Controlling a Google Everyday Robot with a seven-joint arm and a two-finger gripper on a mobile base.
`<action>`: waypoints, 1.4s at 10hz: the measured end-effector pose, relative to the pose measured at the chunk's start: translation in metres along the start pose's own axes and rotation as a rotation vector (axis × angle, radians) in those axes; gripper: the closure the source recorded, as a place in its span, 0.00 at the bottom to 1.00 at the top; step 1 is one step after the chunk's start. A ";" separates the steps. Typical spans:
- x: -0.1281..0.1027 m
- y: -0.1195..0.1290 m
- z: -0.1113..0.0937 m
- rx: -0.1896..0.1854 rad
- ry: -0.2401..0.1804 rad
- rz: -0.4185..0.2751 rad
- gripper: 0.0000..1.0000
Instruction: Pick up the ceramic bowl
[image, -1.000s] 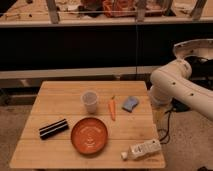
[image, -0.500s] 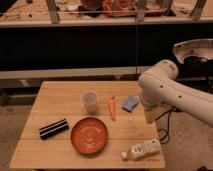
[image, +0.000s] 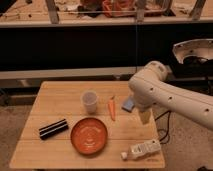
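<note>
Nearest, at the lower right of the frame: a white plastic bottle-like item (image: 141, 149) lying on its side close to the front edge of the pale wooden slatted table (image: 60, 97); its exact kind cannot be told. Lower centre, just left of it and apart from it: the wide, shallow, round orange-red glazed ceramic bowl (image: 89, 135), upright, mouth up, nothing inside, faint pale marks in the well. Handling, by judgement: rigid, fairly heavy for its size, glaze slick, likely to chip or break if dropped. The best hold is a pinch across the rim wall, one finger inside and one outside, taken on the right-hand rim nearest the arm, with a firm grip because a one-sided hold will let it tip. Lower left, near the bowl but not touching: a flat black rectangular bar with pale stripes (image: 53, 128). Centre right: the cream-coloured hand (image: 145, 117) on the white arm, pointing down above the table, up and right of the bowl and apart from it, released, with nothing in it. Centre: a small orange carrot (image: 112, 108) lying lengthwise, and left of it a small translucent plastic cup (image: 89, 101), upright. Behind the arm: a light blue flat object (image: 128, 104), partly hidden. Farthest, across the top: a dark cluttered counter (image: 75, 22).
</note>
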 end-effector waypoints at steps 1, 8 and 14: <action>-0.008 -0.003 0.000 0.002 0.001 -0.032 0.20; -0.031 -0.007 -0.001 -0.001 0.009 -0.233 0.20; -0.044 -0.006 -0.002 0.000 0.012 -0.400 0.20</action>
